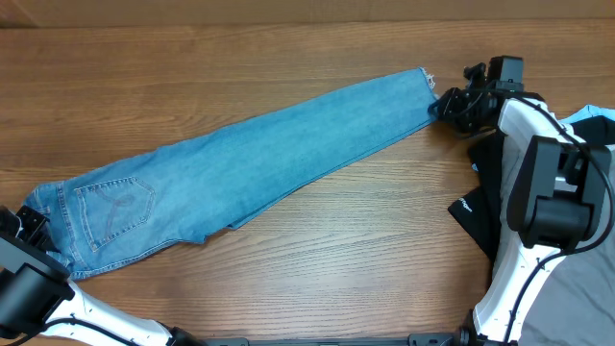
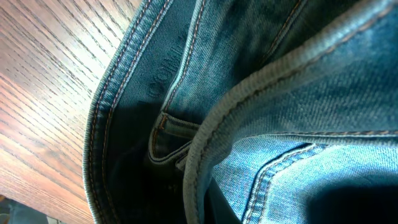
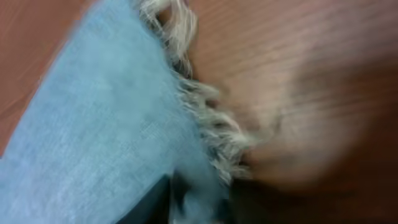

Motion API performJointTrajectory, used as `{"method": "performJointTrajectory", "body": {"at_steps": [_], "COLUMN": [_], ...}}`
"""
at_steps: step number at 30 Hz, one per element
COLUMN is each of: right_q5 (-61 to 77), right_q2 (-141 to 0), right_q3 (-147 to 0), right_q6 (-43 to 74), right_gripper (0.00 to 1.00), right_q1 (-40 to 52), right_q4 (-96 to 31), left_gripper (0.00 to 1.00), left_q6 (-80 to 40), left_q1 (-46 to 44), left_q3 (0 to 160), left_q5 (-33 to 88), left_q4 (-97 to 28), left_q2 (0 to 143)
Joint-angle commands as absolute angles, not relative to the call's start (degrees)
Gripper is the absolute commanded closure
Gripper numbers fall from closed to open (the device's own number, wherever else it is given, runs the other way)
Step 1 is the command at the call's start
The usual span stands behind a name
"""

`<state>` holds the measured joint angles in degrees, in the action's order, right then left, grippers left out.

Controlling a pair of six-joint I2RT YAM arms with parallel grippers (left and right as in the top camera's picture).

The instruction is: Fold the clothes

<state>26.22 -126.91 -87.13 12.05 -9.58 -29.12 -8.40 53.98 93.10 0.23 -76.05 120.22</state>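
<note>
The clothes are light-blue jeans [image 1: 269,154], lying in one long strip slantwise across the wooden table [image 1: 288,48], back pocket [image 1: 115,211] facing up at the lower left. My left gripper [image 1: 34,226] sits at the waist end, shut on the waistband [image 2: 211,130], which bunches over its jaws. At the upper right, my right gripper [image 1: 444,104] is at the frayed ankle hem [image 1: 428,77]. In the blurred right wrist view, the fringe [image 3: 205,118] and a fold of denim [image 3: 106,124] run down between the dark fingers of the right gripper [image 3: 199,199], which close on the cloth.
A pile of other garments lies at the right edge beside the right arm: a black piece [image 1: 480,211], a light-blue piece [image 1: 591,120] and a grey one [image 1: 577,298]. The left arm's forearm and wrist fill the lower left corner.
</note>
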Motion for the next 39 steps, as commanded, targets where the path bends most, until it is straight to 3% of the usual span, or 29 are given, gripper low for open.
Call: {"method": "performJointTrajectory", "body": {"at_steps": [1,2,11,21,33,34,36,37,39], "right_q5": [25.8,25.8,14.6,12.4,12.0,12.0,12.0,12.0,12.0], "right_q2": [-129.8,-129.8,-124.5,-122.9,-122.9,-122.9,-122.9,-122.9,-122.9], "right_q3": [-86.5,-86.8,-88.2,-88.2,-88.2,-88.2,-88.2,-88.2,-88.2], "right_q6": [12.1,12.1,18.4,19.4,19.8,19.8,19.8,19.8,19.8], "right_gripper": [0.93,0.96,0.96,0.96,0.96,0.96,0.96,0.96,0.96], "right_q1": [-9.6,-9.9,-14.5,-17.6,-17.9,-17.9,-17.9,-17.9,-17.9], "right_q4": [-31.7,-32.3,-38.0,-44.4,-45.0,-45.0,-45.0,-45.0,-45.0], "left_gripper": [0.94,0.94,0.94,0.96,0.96,0.93,0.65,0.56,0.45], "left_q6": [-7.2,-7.2,-4.6,-4.6,-12.6,-13.9,-14.9,-14.9,-15.1], "left_q1": [53.5,53.5,53.6,53.5,54.8,55.1,55.6,56.0,56.8], "left_q3": [94.4,94.4,94.6,94.7,94.7,94.7,94.7,94.7,94.7], "left_q5": [1.4,1.8,5.5,5.3,-8.9,-9.9,-10.3,-10.5,-10.5], "left_q4": [-76.1,-75.9,-74.7,-73.9,-78.3,-78.8,-79.1,-79.2,-79.5], "left_q2": [118.4,118.4,118.4,118.4,118.4,118.4,118.4,118.4,118.4]}}
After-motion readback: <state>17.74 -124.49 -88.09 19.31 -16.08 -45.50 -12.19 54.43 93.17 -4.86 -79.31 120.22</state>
